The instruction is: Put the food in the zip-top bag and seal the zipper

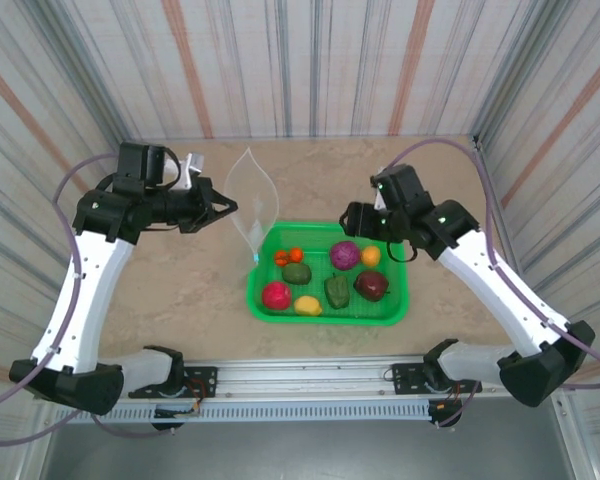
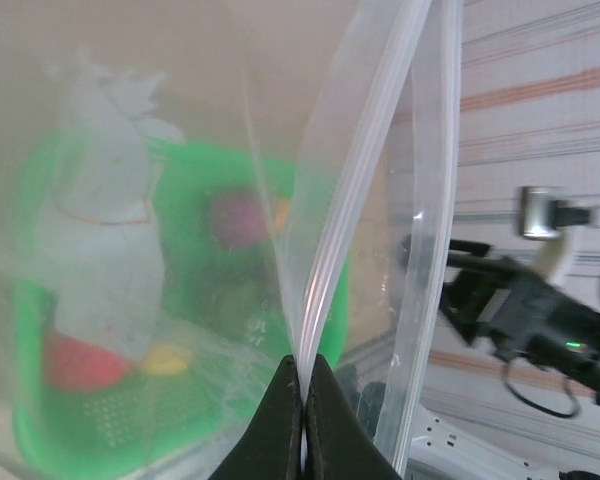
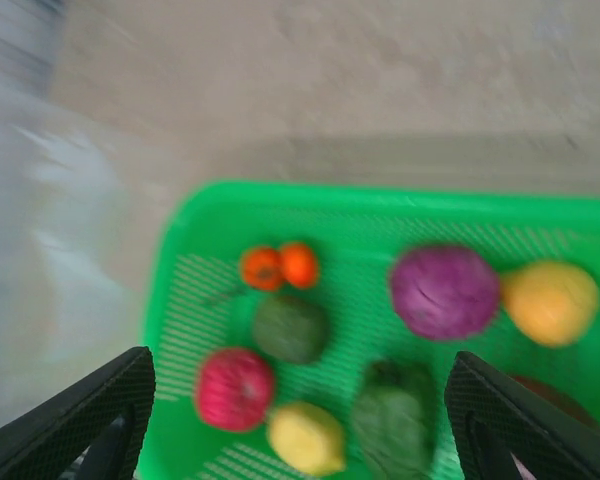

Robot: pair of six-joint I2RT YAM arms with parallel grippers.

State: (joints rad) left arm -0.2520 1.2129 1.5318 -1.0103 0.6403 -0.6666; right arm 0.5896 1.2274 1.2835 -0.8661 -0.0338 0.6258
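item: zip-top bag (image 1: 252, 200), clear, hanging in the air from the left gripper by the far left corner of the basket (image 1: 325, 312), mouth agape.
label: white label patch (image 2: 100, 230) on the bag wall, crossed by a thin red line; print too blurred to read.
zipper (image 2: 365, 180): pale strip, pinched partway along its left side by the left gripper (image 2: 302, 400), fingers pressed together on it.
right gripper (image 3: 300, 365): fingers (image 3: 80, 420) spread wide, holding nothing, hanging over the basket.
food, all in the green mesh basket: two small orange fruits (image 3: 280, 266), purple cabbage (image 3: 444, 292), yellow-orange fruit (image 3: 550, 302), dark green round piece (image 3: 291, 328), red fruit (image 3: 234, 388), yellow lemon (image 3: 305, 437), green pepper (image 3: 394, 425), dark red fruit (image 1: 371, 285).
brands: none legible.
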